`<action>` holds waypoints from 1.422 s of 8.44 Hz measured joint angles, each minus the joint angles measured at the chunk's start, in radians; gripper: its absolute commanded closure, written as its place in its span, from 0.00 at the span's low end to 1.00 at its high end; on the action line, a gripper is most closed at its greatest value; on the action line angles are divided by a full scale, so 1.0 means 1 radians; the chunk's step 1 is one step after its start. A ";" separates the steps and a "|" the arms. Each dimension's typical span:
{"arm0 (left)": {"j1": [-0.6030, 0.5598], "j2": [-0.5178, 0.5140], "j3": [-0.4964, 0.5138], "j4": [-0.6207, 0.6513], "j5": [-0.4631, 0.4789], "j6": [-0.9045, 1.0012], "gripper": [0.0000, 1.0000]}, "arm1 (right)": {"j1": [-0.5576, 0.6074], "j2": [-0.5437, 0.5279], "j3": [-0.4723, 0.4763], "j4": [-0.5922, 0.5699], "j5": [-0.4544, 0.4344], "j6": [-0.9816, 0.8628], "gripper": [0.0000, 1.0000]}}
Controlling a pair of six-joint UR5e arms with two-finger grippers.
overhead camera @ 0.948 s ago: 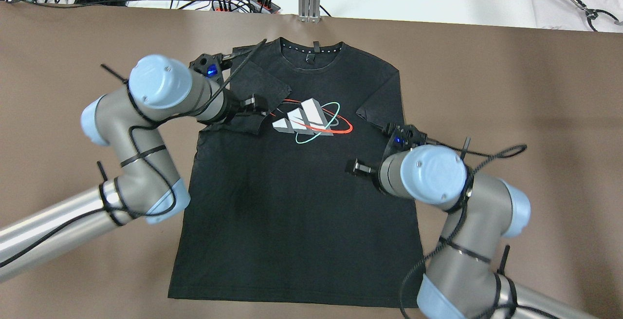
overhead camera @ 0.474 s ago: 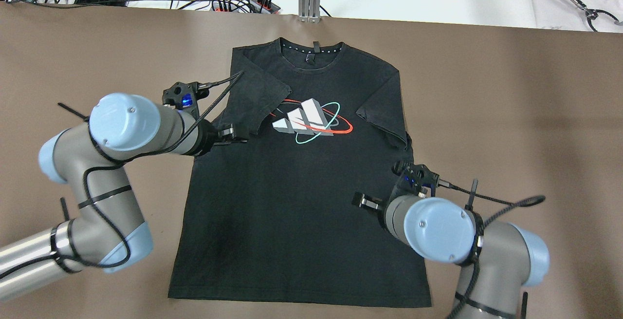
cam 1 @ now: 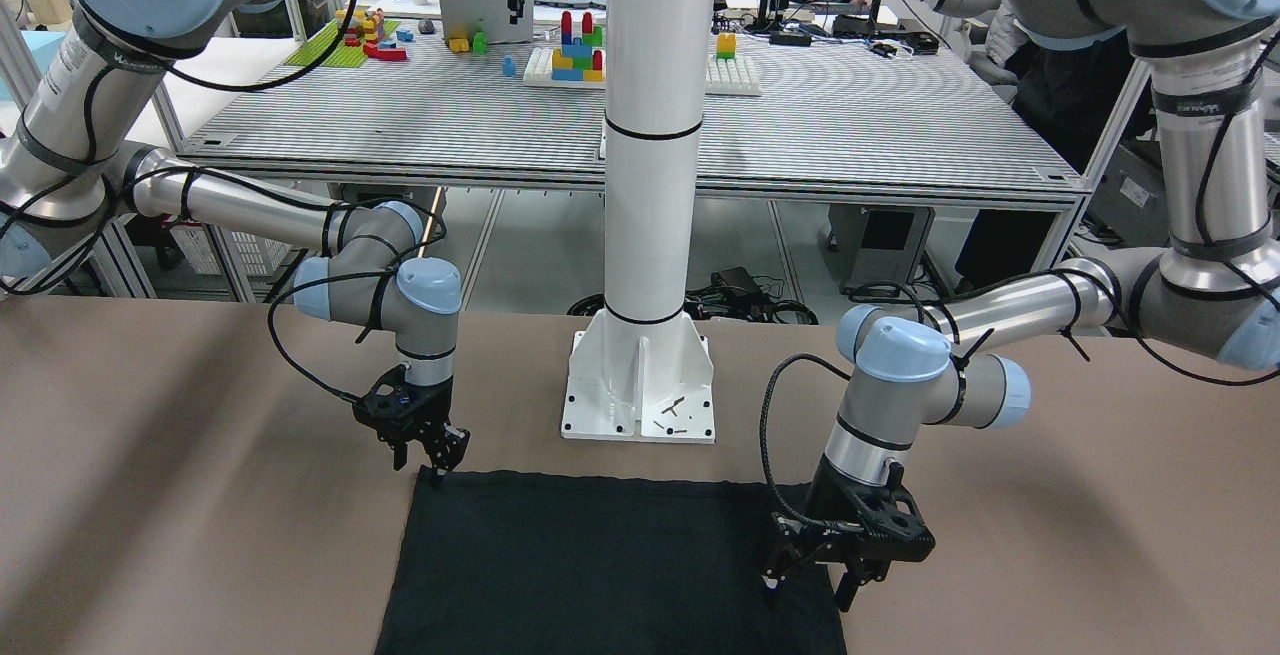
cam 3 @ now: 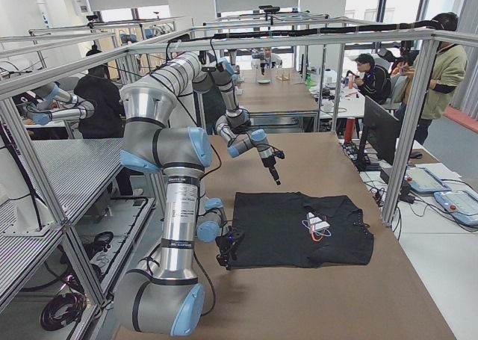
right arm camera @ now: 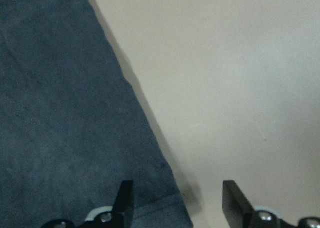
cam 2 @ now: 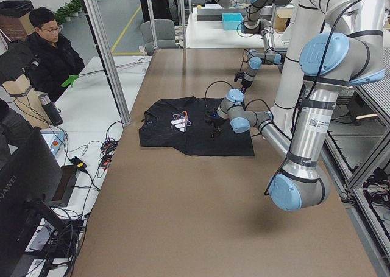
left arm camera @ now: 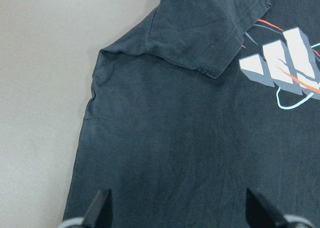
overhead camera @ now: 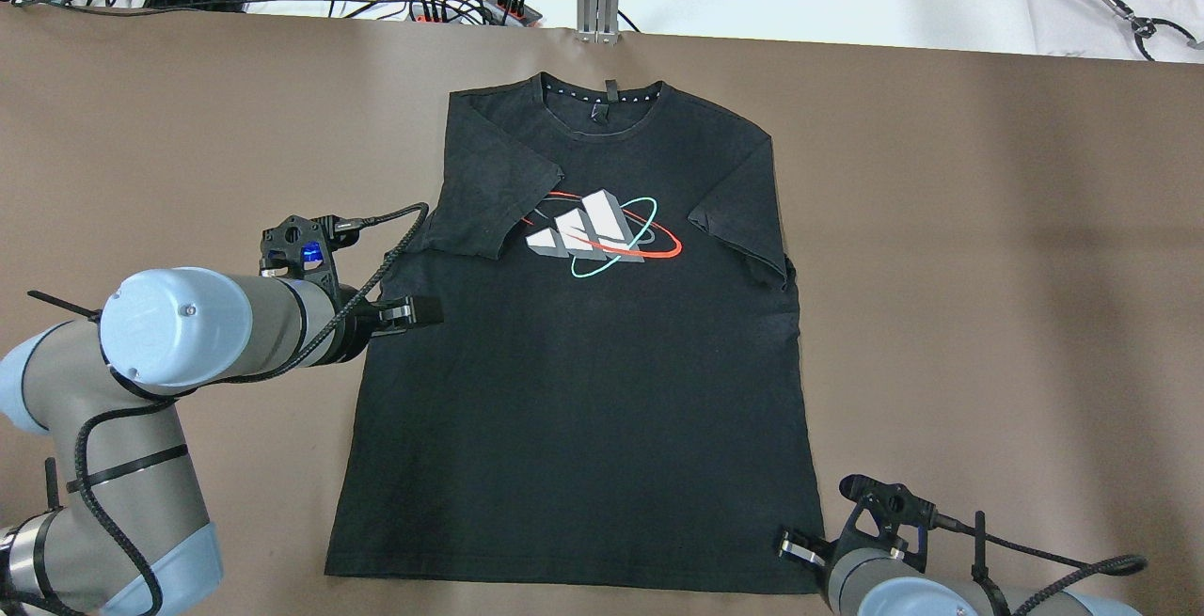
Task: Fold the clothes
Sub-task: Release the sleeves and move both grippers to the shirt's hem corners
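Seen from overhead, a black T-shirt (overhead camera: pixel 583 409) lies flat, print up, on the brown table (overhead camera: pixel 988 268), with both sleeves turned in beside its chest logo (overhead camera: pixel 602 235). The left gripper (overhead camera: pixel 411 312) hangs at the shirt's side edge, below the sleeve on that side. The right gripper (overhead camera: pixel 795 548) sits at a hem corner, its spread unreadable here. The front-facing camera misses the print but shows the hem lying just before the white pillar (cam 1: pixel 650 135), the left gripper's jaws parted above the cloth. The left wrist camera shows its fingers (left arm camera: pixel 99 208) spread wide over the shirt body, the folded sleeve ahead. The right wrist camera shows its fingers (right arm camera: pixel 125 200) apart and straddling the side edge, one over fabric, one over bare table.
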 measured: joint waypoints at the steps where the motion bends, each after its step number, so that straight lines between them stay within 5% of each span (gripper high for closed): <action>1: 0.010 -0.004 0.000 0.009 0.018 0.000 0.06 | -0.018 -0.003 0.001 0.001 -0.006 0.019 0.59; 2: 0.023 -0.014 0.000 0.028 0.035 0.000 0.06 | -0.028 -0.003 0.002 0.001 -0.009 0.030 0.87; 4: 0.035 -0.026 0.000 0.051 0.049 0.000 0.06 | -0.031 -0.004 0.015 0.001 -0.012 0.034 1.00; 10: 0.042 -0.011 -0.002 0.055 0.059 -0.011 0.06 | -0.023 -0.012 0.051 -0.003 -0.007 -0.007 1.00; 12: 0.107 0.081 -0.059 0.055 0.125 -0.102 0.12 | -0.032 -0.012 0.075 -0.007 0.001 -0.007 1.00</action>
